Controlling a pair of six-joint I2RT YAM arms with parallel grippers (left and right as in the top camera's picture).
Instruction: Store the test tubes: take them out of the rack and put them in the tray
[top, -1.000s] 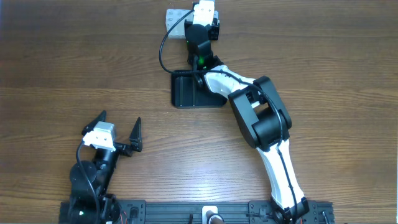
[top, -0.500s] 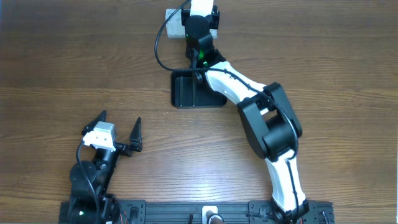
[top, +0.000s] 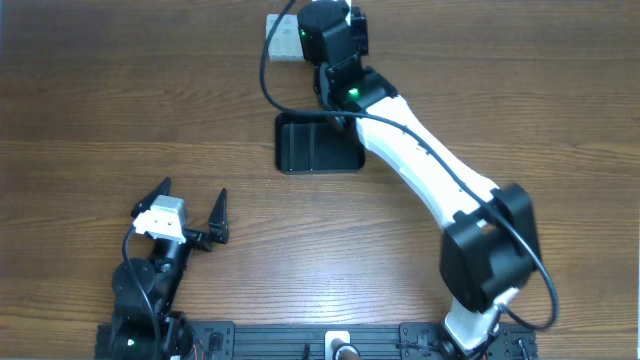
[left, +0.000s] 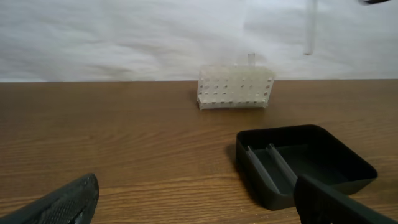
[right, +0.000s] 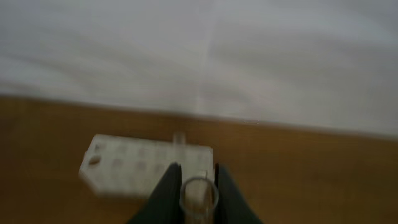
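One tube (right: 198, 198) up, clamped in right fingers (right: 168, 191), clear of rack (right: 134, 163).
Loose grip could drop it short of tray (left: 273, 194); left fingers (left: 62, 202) splayed.

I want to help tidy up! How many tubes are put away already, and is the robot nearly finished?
Two stored already: the black tray holds them. The right gripper holds one test tube, lifted clear of the rack. Left to do: another tube stands in the rack, and both need laying in the tray.

Right arm stretches far forward, right claw (right: 198, 178) pinching a test tube (right: 199, 202); left claw (top: 193, 190) sits near its base, spread wide.
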